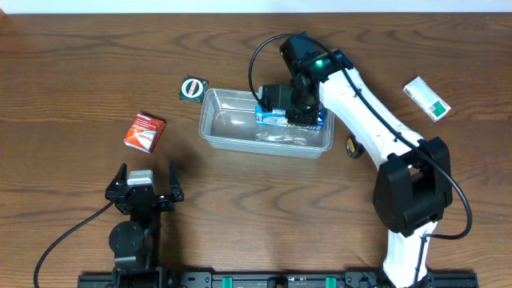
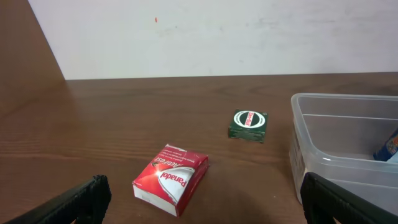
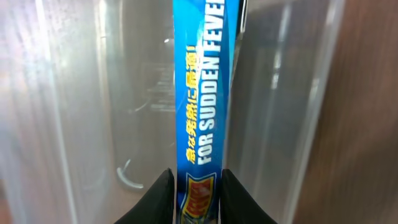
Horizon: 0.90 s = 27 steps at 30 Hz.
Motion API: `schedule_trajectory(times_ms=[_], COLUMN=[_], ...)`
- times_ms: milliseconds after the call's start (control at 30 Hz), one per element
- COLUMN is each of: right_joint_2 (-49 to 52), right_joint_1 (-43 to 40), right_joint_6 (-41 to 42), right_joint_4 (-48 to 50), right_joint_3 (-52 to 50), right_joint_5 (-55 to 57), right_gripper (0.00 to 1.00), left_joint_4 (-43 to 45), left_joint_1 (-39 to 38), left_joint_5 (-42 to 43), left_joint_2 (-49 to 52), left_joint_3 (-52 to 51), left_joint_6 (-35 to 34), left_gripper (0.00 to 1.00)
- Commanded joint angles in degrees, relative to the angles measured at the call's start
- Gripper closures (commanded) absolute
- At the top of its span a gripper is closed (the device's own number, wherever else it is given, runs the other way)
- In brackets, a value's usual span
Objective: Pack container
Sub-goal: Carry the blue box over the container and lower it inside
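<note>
The right gripper clamped a blue box on edge inside the clear container, while the left gripper stood wide open and empty

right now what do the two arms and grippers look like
Right arm: white links, black joints, a green light, a looping black cable. Left arm: all black, a grey block on the left gripper, a trailing black cable.
</note>
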Motion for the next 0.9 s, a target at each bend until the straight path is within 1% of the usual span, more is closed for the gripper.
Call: schedule_trajectory(times_ms=[0,167,300,433,500,700,767,800,867], right_joint_2=[0.3,-0.2,-2.2,-5.2,-7.0,-11.1,-12.0,-12.3,-12.4], right_joint_1=[1.7,4.5,7.0,8.4,8.4,5.3,2.9,1.4,-1.3], right_joint_6=[2.5,3.9,5.2,9.1,12.5,22.5,25.9,27.9,31.1], right_joint_4=[-1.1,-3.0,-3.3,-2.9,-2.4,-2.7,-3.7,-4.4,-6.2], right_joint_3=[0.3,0.5,0.7,1.9,2.5,3.0,3.0,3.0,3.0], right_joint_5=[-0.7,-0.5,2.2,7.1,9.4,11.6,11.6,11.5,11.3], right_gripper=[0.77,0.75,0.73,0.71,0.67,0.53,0.52,0.48,0.47], left_joint_4=[-2.1,-2.1,-2.1,-2.1,-2.1,-2.1,-2.1,-2.1,-2.1], left_joint_1=[-0.2,-0.2,-0.2,-0.2,-0.2,-0.2,-0.2,-0.2,-0.2], left_joint_5=[-1.6,-1.6,-1.6,-1.6,-1.6,-1.6,-1.6,-1.6,-1.6], left_joint_2=[0.0,0.0,0.0,0.0,0.0,0.0,0.0,0.0,0.0], left_joint_3=[-1.0,-1.0,-1.0,-1.0,-1.0,-1.0,-1.0,-1.0,-1.0], left_joint_6=[1.0,1.0,1.0,1.0,1.0,1.0,1.0,1.0,1.0], left_gripper=[0.02,0.02,0.02,0.02,0.02,0.02,0.02,0.02,0.02])
